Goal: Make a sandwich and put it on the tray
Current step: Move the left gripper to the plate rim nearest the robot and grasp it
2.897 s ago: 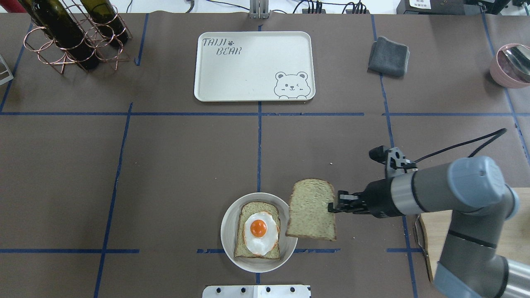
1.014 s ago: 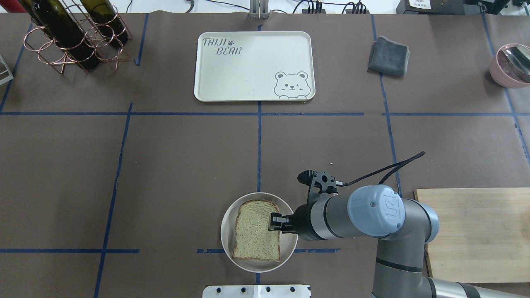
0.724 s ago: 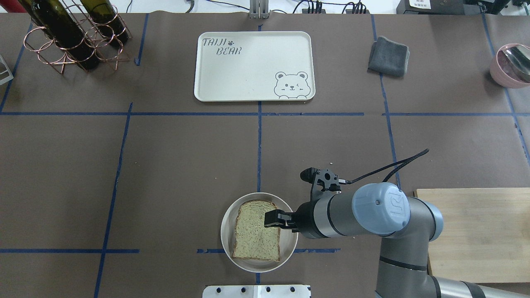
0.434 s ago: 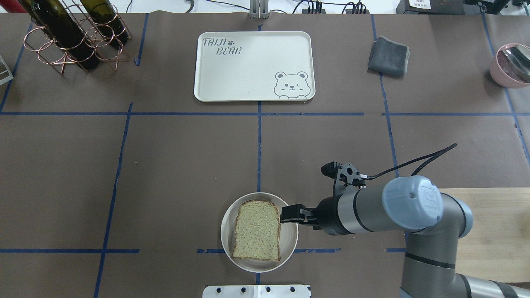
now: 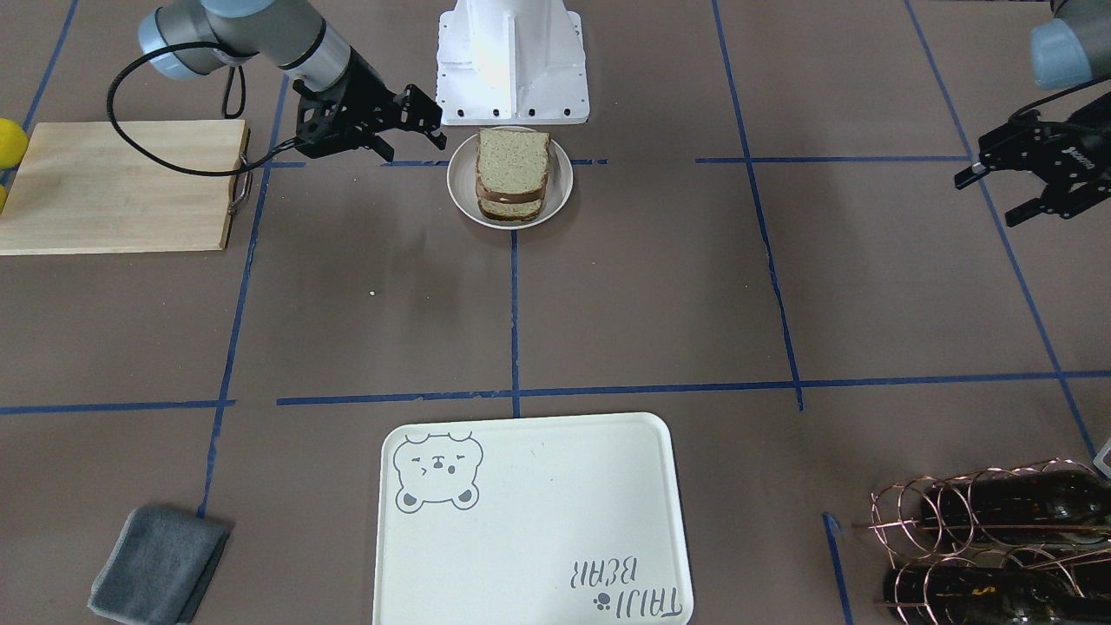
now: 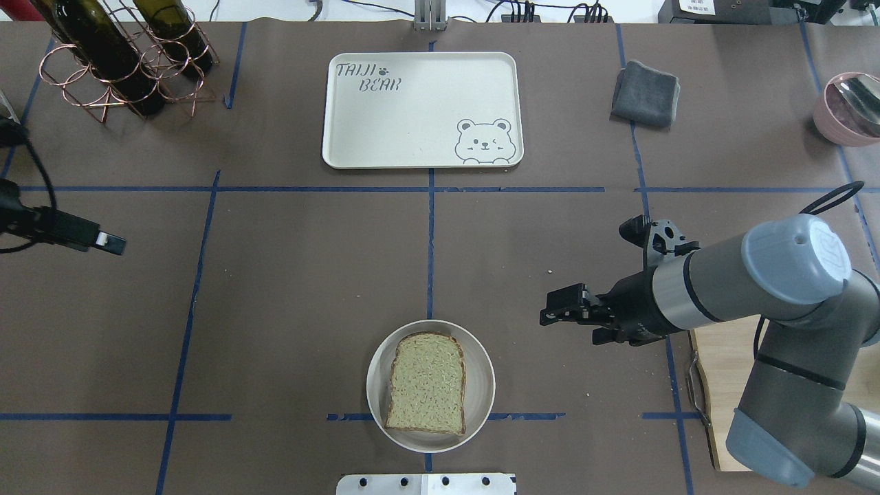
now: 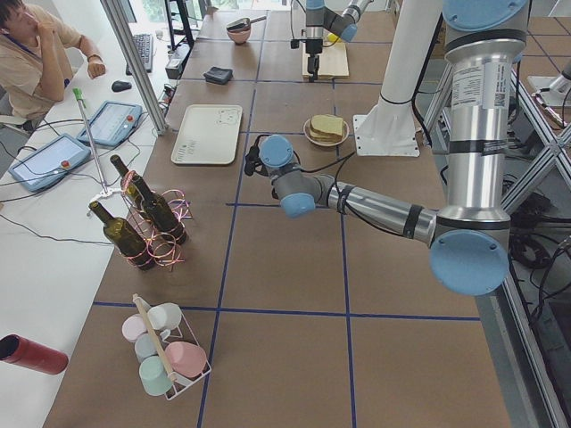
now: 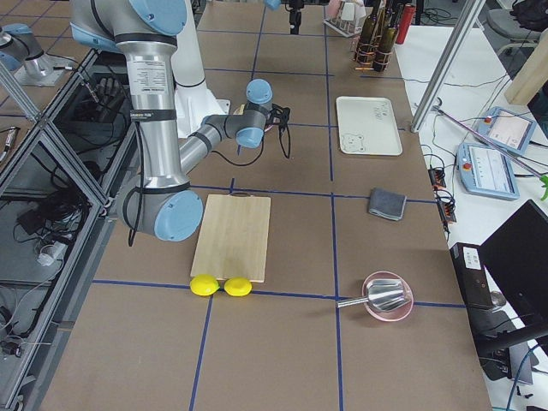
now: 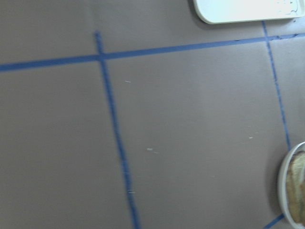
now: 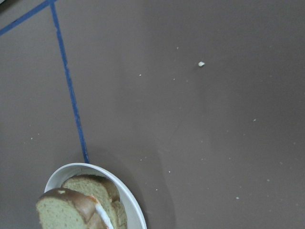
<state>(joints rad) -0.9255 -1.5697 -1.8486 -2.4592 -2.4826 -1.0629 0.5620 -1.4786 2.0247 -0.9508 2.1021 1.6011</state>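
Observation:
The sandwich (image 6: 426,381) lies on a small round white plate (image 6: 377,357) at the table's near middle. Its top slice covers the egg, whose white edge shows in the right wrist view (image 10: 101,212). The front view shows two stacked slices (image 5: 512,174). My right gripper (image 6: 548,308) is open and empty, to the right of the plate and apart from it (image 5: 415,130). My left gripper (image 5: 985,200) is open and empty, far off at the table's left side (image 6: 103,240). The cream bear tray (image 6: 412,117) lies empty at the far middle.
A copper rack with wine bottles (image 6: 117,62) stands at the far left. A folded grey cloth (image 6: 645,93) and a pink bowl (image 6: 849,106) are far right. A wooden cutting board (image 5: 121,187) lies under my right arm, with two lemons (image 8: 218,285) beside it.
My right gripper laid the second bread slice over the egg, let go and drew back to the right. My left gripper has come into view at the left edge.

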